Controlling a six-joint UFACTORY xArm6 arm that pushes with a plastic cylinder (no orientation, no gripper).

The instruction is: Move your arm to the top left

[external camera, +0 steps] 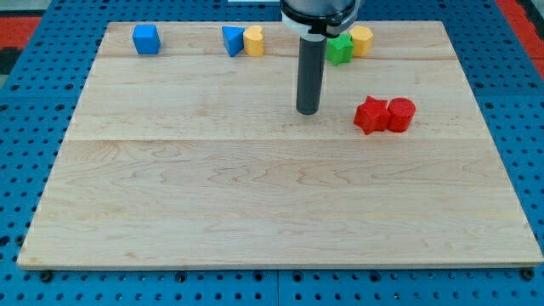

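My tip (307, 111) rests on the wooden board (255, 195), a little above its middle and right of centre. A red star block (371, 115) and a red cylinder (401, 114) touch each other just to the tip's right. Along the view's top edge lie a blue cube (146, 39) at the left, a blue triangular block (232, 40) touching a yellow block (253, 41), and, behind the rod, a green block (340, 48) touching a yellow block (362, 40). The tip touches no block.
The board lies on a blue perforated table (25, 170) that shows on all sides. The arm's dark body (319, 13) hangs over the board's top edge.
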